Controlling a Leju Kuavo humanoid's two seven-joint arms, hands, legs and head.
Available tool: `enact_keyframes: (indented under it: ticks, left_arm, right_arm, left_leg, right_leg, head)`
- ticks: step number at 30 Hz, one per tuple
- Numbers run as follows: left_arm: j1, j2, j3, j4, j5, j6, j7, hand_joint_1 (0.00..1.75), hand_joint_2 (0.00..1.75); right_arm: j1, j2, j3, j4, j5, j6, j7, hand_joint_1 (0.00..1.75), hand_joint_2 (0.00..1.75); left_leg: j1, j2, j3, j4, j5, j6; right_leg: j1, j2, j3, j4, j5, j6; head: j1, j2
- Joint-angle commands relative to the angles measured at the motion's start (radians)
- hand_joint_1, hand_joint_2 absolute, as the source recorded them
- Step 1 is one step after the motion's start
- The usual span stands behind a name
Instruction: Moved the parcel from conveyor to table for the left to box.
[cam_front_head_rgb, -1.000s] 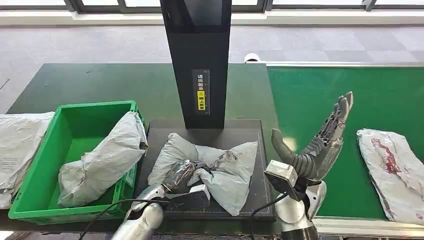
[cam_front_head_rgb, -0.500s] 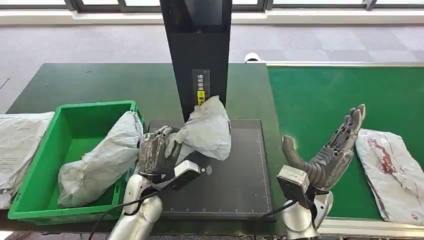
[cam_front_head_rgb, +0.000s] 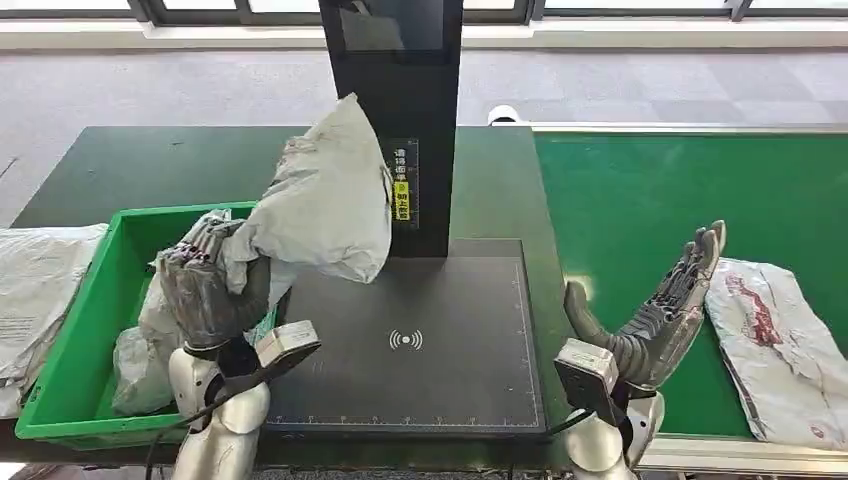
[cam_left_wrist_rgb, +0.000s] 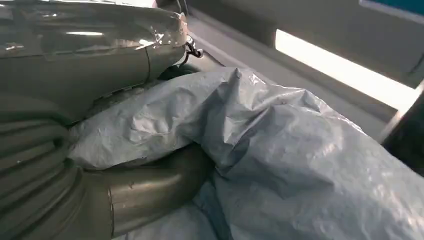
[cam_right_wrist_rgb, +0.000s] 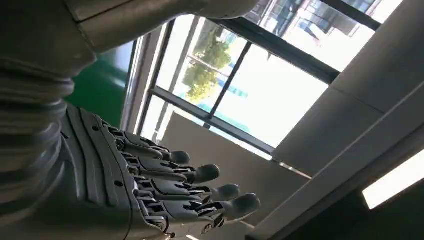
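Far left, a flat grey mailer bag (cam_front_head_rgb: 40, 290) lies on the dark green table (cam_front_head_rgb: 200, 165), its print too faint to read. Next to it the green crate (cam_front_head_rgb: 75, 350) holds a crumpled grey bag (cam_front_head_rgb: 135, 350). The left hand (cam_front_head_rgb: 205, 290) is raised over the crate's near right corner, fingers curled tight around the neck of the grey parcel (cam_front_head_rgb: 325, 195); the parcel hangs up in the air, above the crate's right rim and the left edge of the black scanner pad (cam_front_head_rgb: 430, 400), partly in front of the black scanner column (cam_front_head_rgb: 415, 120). In the left wrist view the parcel (cam_left_wrist_rgb: 280, 150) is bunched between the thick thumb and the fingers (cam_left_wrist_rgb: 150, 190) of the left hand (cam_left_wrist_rgb: 75, 150), wrinkled plastic, no label showing. The pad carries a white wireless symbol at its centre and ruler ticks along its edges. The column bears a vertical strip of white characters and a yellow tag, too small to read. Right of the pad, the right hand (cam_front_head_rgb: 660, 310) stands palm-up over the green conveyor belt (cam_front_head_rgb: 650, 190), fingers straight and spread, holding nothing; the right wrist view shows the same hand (cam_right_wrist_rgb: 125, 185) with fingers (cam_right_wrist_rgb: 200, 172) extended toward windows. Just beside it on the belt lies a white mailer (cam_front_head_rgb: 785, 350) with red print, unreadable.
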Motion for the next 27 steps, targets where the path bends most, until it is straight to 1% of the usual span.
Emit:
enact_keyframes:
  ticks: [1, 4, 7, 9, 10, 11, 13, 14, 17, 18, 19, 20, 21, 27]
  left_arm:
    - [-0.020, -0.053, 0.216, -0.188, 0.126, 0.000, -0.047, 1.75, 1.75]
    - [-0.020, -0.053, 0.216, -0.188, 0.126, 0.000, -0.047, 1.75, 1.75]
    - [-0.036, -0.053, 0.304, -0.236, 0.247, 0.000, -0.096, 1.75, 1.75]
    - [-0.053, -0.053, 0.368, -0.269, 0.267, 0.000, -0.096, 1.75, 1.75]
    - [-0.054, -0.053, 0.379, -0.260, 0.273, 0.000, -0.096, 1.75, 1.75]
    - [-0.081, -0.053, 0.453, -0.254, 0.259, 0.000, -0.096, 1.75, 1.75]
    - [-0.108, -0.053, 0.525, -0.226, 0.232, 0.000, -0.096, 1.75, 1.75]
    - [-0.131, -0.053, 0.580, -0.201, 0.204, 0.000, -0.088, 1.75, 1.75]
    - [-0.131, -0.053, 0.580, -0.201, 0.204, 0.000, -0.088, 1.75, 1.75]
    - [-0.158, -0.053, 0.636, -0.184, 0.189, 0.000, -0.095, 1.75, 1.75]
    - [-0.170, -0.053, 0.657, -0.179, 0.155, 0.000, -0.081, 1.75, 1.75]
    - [-0.192, -0.053, 0.700, -0.164, 0.122, 0.000, -0.052, 1.75, 1.75]
    - [-0.204, -0.053, 0.722, -0.151, 0.115, 0.000, -0.058, 1.75, 1.75]
    - [-0.204, -0.053, 0.722, -0.151, 0.115, 0.000, -0.058, 1.75, 1.75]
  right_arm:
    - [-0.022, -0.010, -0.035, 0.032, -0.001, 0.002, -0.001, 0.00, 1.75]
    - [-0.022, -0.010, -0.035, 0.032, -0.001, 0.002, -0.001, 0.00, 1.75]
    - [-0.022, -0.010, -0.034, 0.023, 0.000, 0.002, -0.001, 0.00, 1.75]
    - [-0.018, -0.007, -0.038, 0.010, 0.008, 0.002, -0.001, 0.00, 1.75]
    - [-0.018, -0.006, -0.039, 0.008, 0.010, 0.002, -0.001, 0.00, 1.75]
    - [-0.012, -0.002, -0.043, -0.002, 0.015, 0.002, -0.001, 0.00, 1.75]
    - [-0.006, 0.001, -0.044, -0.017, 0.017, 0.002, -0.001, 0.00, 1.75]
    - [-0.003, 0.005, -0.045, -0.029, 0.020, 0.002, -0.001, 0.00, 1.75]
    - [-0.003, 0.005, -0.045, -0.029, 0.020, 0.002, -0.001, 0.00, 1.75]
    - [-0.003, 0.006, -0.042, -0.037, 0.023, 0.002, -0.001, 0.00, 1.75]
    - [-0.003, 0.008, -0.042, -0.042, 0.026, 0.002, -0.001, 0.00, 1.75]
    - [-0.001, 0.007, -0.039, -0.056, 0.029, 0.002, 0.002, 0.00, 1.75]
    - [0.002, 0.001, -0.031, -0.065, 0.030, 0.002, 0.012, 0.00, 1.75]
    - [0.002, 0.001, -0.031, -0.065, 0.030, 0.002, 0.012, 0.00, 1.75]
  left_leg:
    - [0.001, 0.001, 0.000, 0.000, 0.000, 0.000]
    - [0.000, 0.000, 0.001, 0.000, 0.000, 0.000]
    - [0.000, 0.000, 0.002, 0.000, 0.000, 0.001]
    - [0.001, 0.002, 0.001, 0.000, -0.001, 0.000]
    - [0.001, 0.002, 0.002, 0.000, -0.001, 0.000]
    - [0.001, 0.002, 0.002, 0.000, -0.001, 0.000]
    - [0.000, 0.000, 0.002, -0.001, 0.000, 0.000]
    - [0.000, 0.000, 0.002, -0.001, 0.000, 0.000]
    - [0.000, 0.000, 0.001, 0.000, 0.000, 0.000]
    - [0.000, 0.000, 0.002, -0.001, 0.000, 0.000]
    - [0.001, 0.000, 0.003, -0.002, 0.000, 0.000]
    - [0.001, 0.000, 0.003, -0.001, 0.000, 0.000]
    - [0.000, 0.000, 0.001, 0.000, 0.000, 0.000]
    - [0.001, -0.001, 0.002, -0.001, 0.000, 0.000]
  right_leg:
    - [0.001, 0.001, 0.000, 0.000, 0.000, 0.000]
    - [0.001, 0.000, 0.001, 0.000, 0.000, 0.000]
    - [0.001, 0.000, 0.002, -0.001, 0.000, 0.000]
    - [0.001, 0.002, 0.001, -0.001, 0.000, 0.000]
    - [0.001, 0.002, 0.002, -0.001, 0.000, 0.000]
    - [0.001, 0.002, 0.002, -0.001, 0.000, 0.000]
    - [0.000, 0.000, 0.002, -0.001, 0.000, -0.001]
    - [0.000, 0.000, 0.002, -0.001, 0.000, -0.001]
    - [0.000, 0.000, 0.001, 0.000, 0.000, 0.000]
    - [0.001, 0.000, 0.002, -0.001, 0.000, -0.001]
    - [0.001, 0.000, 0.003, -0.002, 0.000, -0.001]
    - [0.001, 0.000, 0.002, -0.001, 0.000, -0.001]
    - [0.000, 0.000, 0.000, 0.000, 0.000, -0.001]
    - [0.000, -0.001, 0.003, -0.001, 0.000, -0.001]
  head:
    - [0.000, 0.000]
    - [0.000, 0.000]
    - [0.000, 0.000]
    - [0.000, 0.000]
    - [0.000, 0.000]
    - [0.000, 0.000]
    - [0.000, 0.000]
    - [0.000, 0.000]
    - [0.000, 0.000]
    - [0.000, 0.000]
    - [0.000, 0.000]
    - [0.000, 0.000]
    - [0.000, 0.000]
    - [0.000, 0.000]
